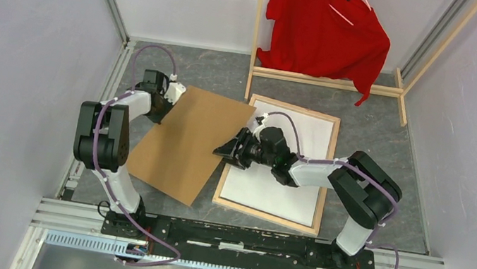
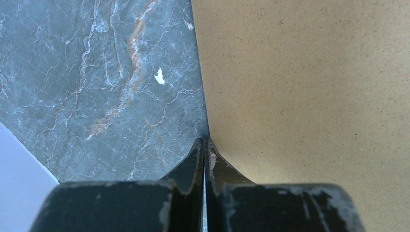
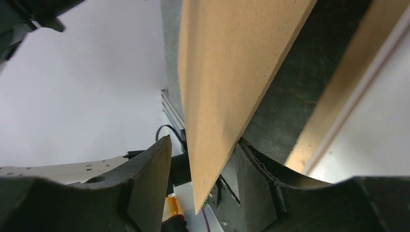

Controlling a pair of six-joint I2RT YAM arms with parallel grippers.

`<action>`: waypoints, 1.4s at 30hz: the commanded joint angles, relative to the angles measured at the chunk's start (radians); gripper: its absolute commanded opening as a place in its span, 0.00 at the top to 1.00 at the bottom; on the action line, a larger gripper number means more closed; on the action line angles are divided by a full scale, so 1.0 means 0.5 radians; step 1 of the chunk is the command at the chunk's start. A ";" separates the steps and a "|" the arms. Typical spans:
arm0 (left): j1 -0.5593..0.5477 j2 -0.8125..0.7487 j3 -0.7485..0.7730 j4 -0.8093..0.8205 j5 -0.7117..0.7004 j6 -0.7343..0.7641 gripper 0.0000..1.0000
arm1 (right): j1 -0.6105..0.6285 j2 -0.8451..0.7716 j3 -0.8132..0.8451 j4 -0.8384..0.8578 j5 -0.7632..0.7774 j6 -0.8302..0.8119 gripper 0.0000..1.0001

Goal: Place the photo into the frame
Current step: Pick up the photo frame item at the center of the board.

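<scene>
The frame (image 1: 324,176) lies flat, bare-wood side up, at the right centre of the table. A plain white sheet (image 1: 280,173) fills it; no dark picture side shows. The frame's wood rail (image 3: 338,96) also shows in the right wrist view. A brown backing board (image 1: 185,141) lies tilted to the left of the frame, its right edge raised. My right gripper (image 1: 229,151) is open, and the board's edge (image 3: 227,72) passes between its fingers (image 3: 150,169). My left gripper (image 1: 171,96) is shut, with its tips (image 2: 205,140) at the board's far left edge (image 2: 309,87).
A wooden clothes rack (image 1: 329,82) with a red shirt (image 1: 330,27) stands at the back right, just behind the frame. Grey walls close in on both sides. A metal rail (image 1: 241,238) runs along the near edge.
</scene>
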 commanded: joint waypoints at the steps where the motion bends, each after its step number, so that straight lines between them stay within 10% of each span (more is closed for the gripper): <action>1: -0.099 0.107 -0.159 -0.579 0.655 -0.078 0.97 | 0.019 -0.097 0.038 0.755 0.239 0.072 0.43; 9: -0.099 0.043 -0.194 -0.637 0.723 -0.049 0.98 | 0.021 -0.092 0.032 1.064 0.274 0.108 0.40; 17: -0.098 0.008 -0.191 -0.595 0.617 -0.066 0.96 | 0.013 -0.260 0.032 0.321 0.236 -0.010 0.58; 24: -0.096 -0.243 0.049 -0.647 0.546 -0.052 0.49 | -0.058 -0.429 0.063 -0.347 0.266 -0.120 1.00; 34: -0.099 -1.248 0.458 -1.073 1.244 0.703 0.01 | -0.148 -0.330 0.658 -0.545 0.100 0.092 1.00; 42: -0.103 -1.780 0.567 -1.726 1.348 1.301 0.00 | -0.147 -0.145 1.067 -0.345 0.051 0.486 1.00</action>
